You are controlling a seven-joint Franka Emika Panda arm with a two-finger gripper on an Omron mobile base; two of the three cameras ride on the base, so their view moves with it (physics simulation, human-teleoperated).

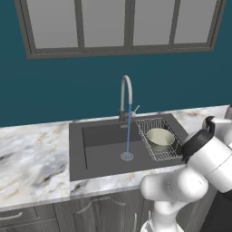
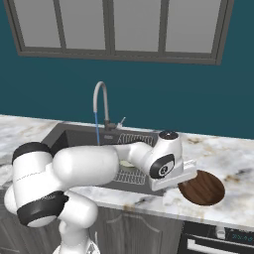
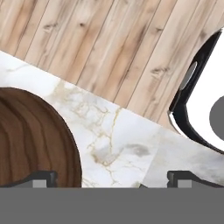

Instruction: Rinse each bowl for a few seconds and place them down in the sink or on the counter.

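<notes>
Item one, the sink [image 1: 90, 149]: you see a dark grey basin set into the marble counter [image 1: 31, 154], with a curved chrome faucet [image 1: 126, 93] at its back edge. A thin blue stream of water [image 1: 128, 131] falls from the spout straight onto the round drain [image 1: 127, 156].

Item two, the wire rack [image 1: 156, 136]: it sits in the right part of the basin. The pale cream-green bowl [image 1: 160, 138] rests upright inside it, clear of the stream.

Item three, the dark reddish-brown bowl [image 2: 202, 188]: in the right base view it lies on the counter to the right of the sink, close to the front edge. In the hand view its wood-grained surface [image 3: 30, 140] takes up the lower left, lying on the marble.

Item four, the gripper [image 3: 111, 178]: your hand view has its two dark finger tips spread wide, one at the edge of the brown bowl, the other over bare marble. Nothing is held between them. In the right base view the hand hangs just above the counter, right beside the brown bowl; whether a tip touches the bowl, you cannot tell.

Item five, surroundings: plank floor [image 3: 109, 48] beyond the counter edge in the hand view; a window [image 1: 122, 25] in the teal wall above the sink.
</notes>
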